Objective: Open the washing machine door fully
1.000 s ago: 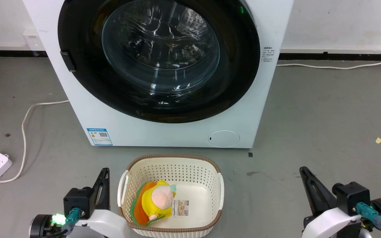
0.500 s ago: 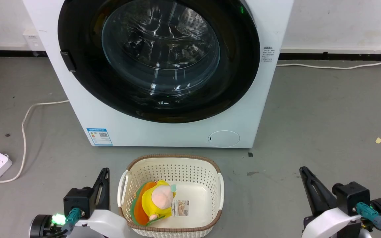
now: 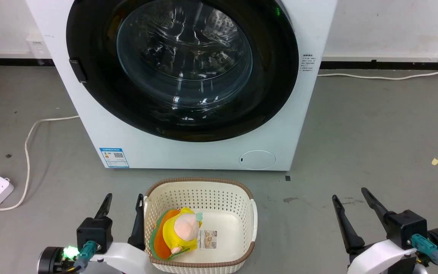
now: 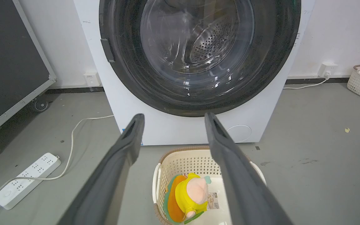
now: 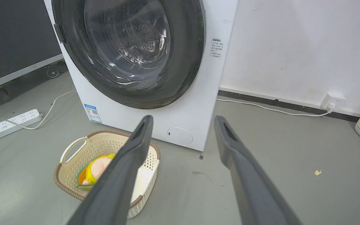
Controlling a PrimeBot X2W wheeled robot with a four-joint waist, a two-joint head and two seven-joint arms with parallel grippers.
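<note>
Washing machine door (image 3: pixel 183 64) gleams glossy black — centre clear glass.

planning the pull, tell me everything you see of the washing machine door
The washing machine door is a big round glossy black disc with a clear bulging glass bowl in the middle; the steel drum shows through it. A dark tab sits on its left edge. It looks shut, flat against the washing machine. Nothing touches it: left tool and right tool are open, apart.
</note>
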